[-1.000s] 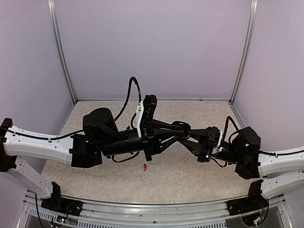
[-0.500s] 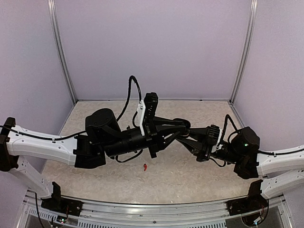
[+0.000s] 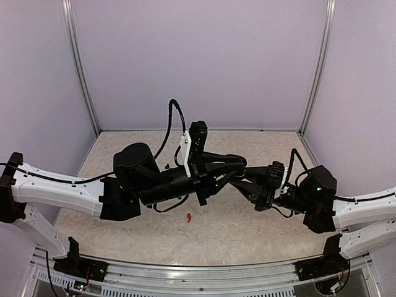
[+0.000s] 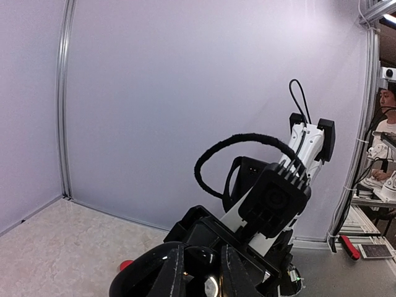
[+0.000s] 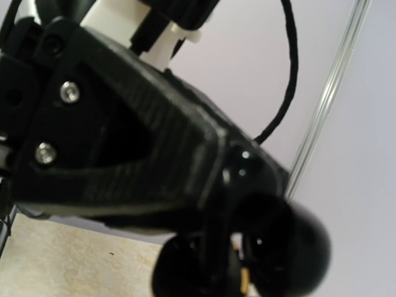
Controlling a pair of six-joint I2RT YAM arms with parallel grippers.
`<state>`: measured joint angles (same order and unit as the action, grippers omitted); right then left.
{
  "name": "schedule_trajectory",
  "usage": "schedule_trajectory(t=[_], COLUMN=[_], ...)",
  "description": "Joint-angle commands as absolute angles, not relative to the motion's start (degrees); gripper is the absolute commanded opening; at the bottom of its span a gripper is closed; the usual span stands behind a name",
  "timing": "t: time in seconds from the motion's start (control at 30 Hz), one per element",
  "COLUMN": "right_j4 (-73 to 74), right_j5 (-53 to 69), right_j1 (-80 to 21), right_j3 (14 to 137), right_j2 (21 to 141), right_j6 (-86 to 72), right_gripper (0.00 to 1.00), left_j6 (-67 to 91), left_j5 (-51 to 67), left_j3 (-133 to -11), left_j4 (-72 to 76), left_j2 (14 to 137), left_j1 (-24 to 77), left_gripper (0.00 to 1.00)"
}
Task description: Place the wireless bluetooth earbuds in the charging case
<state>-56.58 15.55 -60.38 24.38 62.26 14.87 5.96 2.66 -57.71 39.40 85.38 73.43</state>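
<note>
The red earbud (image 3: 189, 216) lies alone on the table (image 3: 247, 232), below the place where the two arms meet. From the meeting fingertips it sits between 7 and 8 o'clock in the top view. It is well apart from both grippers and touches neither.

The left gripper (image 3: 237, 163) reaches in from 9 o'clock and the right gripper (image 3: 247, 179) from 3 o'clock. Their tips come together above the middle of the table, held off the surface. Both have their jaws drawn in narrow. Whether either pinches anything I cannot tell, because the tips overlap in a mass of black.

In the left wrist view a glossy dark rounded shape (image 4: 151, 278) fills the bottom edge, with the right arm's wrist rising behind it. A small red thing (image 4: 125, 265) shows on the table just beside that shape. I cannot tell whether it is the same earbud. In the right wrist view the left gripper's black body takes up most of the picture. A blurred dark lump (image 5: 284, 241) sits at 5 o'clock, too soft to name.

The table is a pale beige speckled slab. Lilac walls (image 3: 198, 62) close it in on three sides, joined by metal posts (image 3: 80, 74) at the back corners. A metal rail (image 3: 198, 272) runs along the near edge at 6 o'clock, where the arm bases are bolted.
</note>
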Motion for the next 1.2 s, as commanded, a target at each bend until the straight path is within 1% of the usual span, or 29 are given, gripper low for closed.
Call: schedule_trajectory(t=[0.0,0.57,1.0,1.17], right_j4=[-60.61,-60.90,-60.33,-60.09], right_j5=[16.77,18.26,18.81,18.36], right_j1=[-61.26,-61.19,-61.26,-61.25], right_j3=[26.05,26.28,26.81,26.64], right_j2=[62.00,59.18,58.41,57.52], right_j6=[13.69,12.73,13.18,13.54], right_gripper=[0.00,0.00,0.00,0.00], left_j6=[5.73,6.26,6.48,7.50], left_j5=[2.13,-1.24,-3.02,-3.78], left_j3=[-59.49,-57.53,-60.31,-60.80], left_j4=[39.51,35.60,28.17,24.96], left_j2=[86.87,87.59,90.79,90.97], left_j1=[73.48,73.52,73.48,73.39], left_gripper=[0.15,0.15,0.17,0.19])
